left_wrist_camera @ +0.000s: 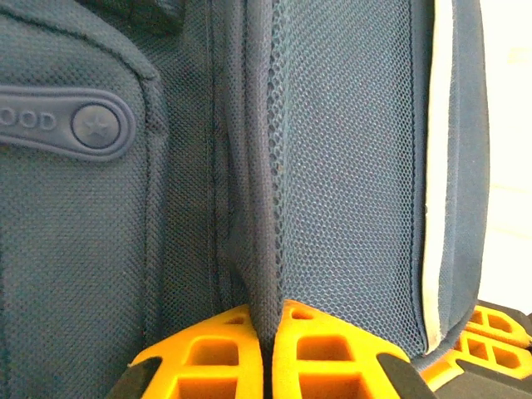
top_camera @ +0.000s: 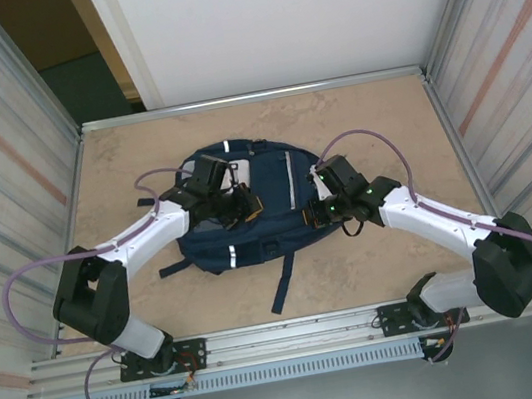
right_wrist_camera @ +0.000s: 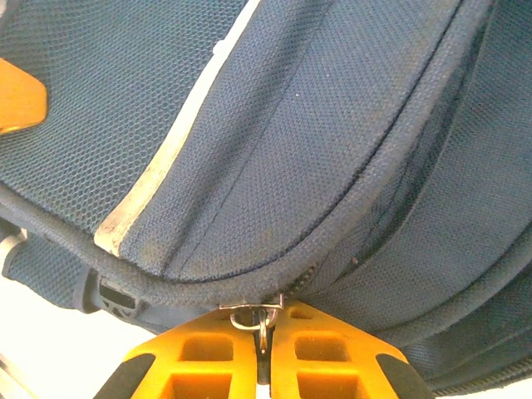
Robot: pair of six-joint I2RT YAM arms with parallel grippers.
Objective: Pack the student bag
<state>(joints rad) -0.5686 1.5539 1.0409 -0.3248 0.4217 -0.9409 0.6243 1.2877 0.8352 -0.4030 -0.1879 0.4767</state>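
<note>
The student bag [top_camera: 262, 240], navy with pale stripes, lies flat in the middle of the table. My left gripper [top_camera: 249, 209] rests on its centre. In the left wrist view that gripper [left_wrist_camera: 268, 322] is shut on a raised fold of the bag's [left_wrist_camera: 349, 150] navy fabric beside a mesh panel. My right gripper [top_camera: 310, 215] is at the bag's right edge. In the right wrist view it [right_wrist_camera: 264, 331] is shut on the metal zipper pull [right_wrist_camera: 263, 316] just under the bag's [right_wrist_camera: 316, 125] piped seam.
A dark strap [top_camera: 284, 283] trails from the bag toward the near edge. Tan tabletop [top_camera: 375, 121] lies around the bag, with corrugated metal walls left and right and a metal rail [top_camera: 297, 331] along the front.
</note>
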